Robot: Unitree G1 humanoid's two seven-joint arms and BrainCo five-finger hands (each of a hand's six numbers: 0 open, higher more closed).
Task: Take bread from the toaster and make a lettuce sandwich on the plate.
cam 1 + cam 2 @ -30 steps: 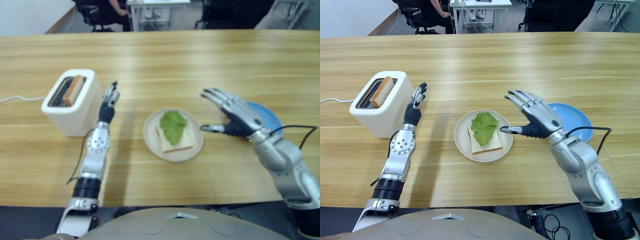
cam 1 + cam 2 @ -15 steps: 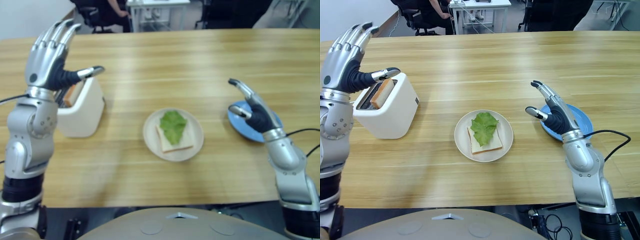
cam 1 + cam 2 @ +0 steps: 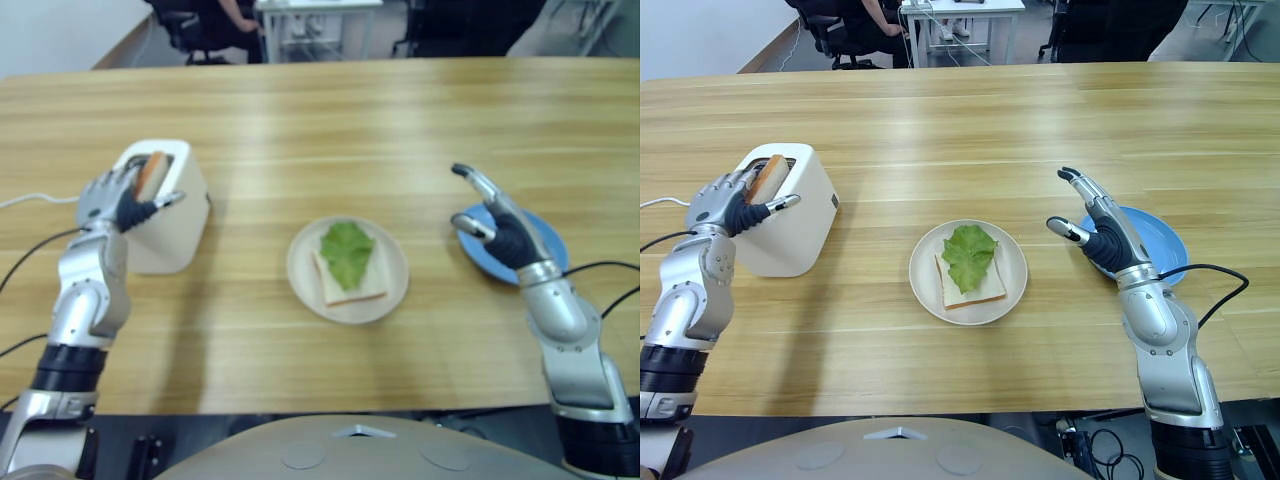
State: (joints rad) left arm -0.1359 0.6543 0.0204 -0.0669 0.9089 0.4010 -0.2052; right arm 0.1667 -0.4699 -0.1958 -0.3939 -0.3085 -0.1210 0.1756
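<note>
Plate [image 3: 920,287], round, cream-coloured, nearest, at the middle of the pale wooden table [image 3: 990,130]. It carries one white bread slice [image 3: 982,288] with a green lettuce leaf [image 3: 968,255] laid on top: open-faced, wanting its lid. To the right, the right hand [image 3: 1105,235] hovers spread and empty over the near edge of a flat blue plate [image 3: 1160,240], probably parked clear of the work. Farther left, the left hand [image 3: 728,205] sits against the top of the white boxy toaster [image 3: 790,235], beside the browned toast slice [image 3: 771,175] standing in the slot. It does not yet have hold. Judged step: lifting that slice to cap the lettuce.
</note>
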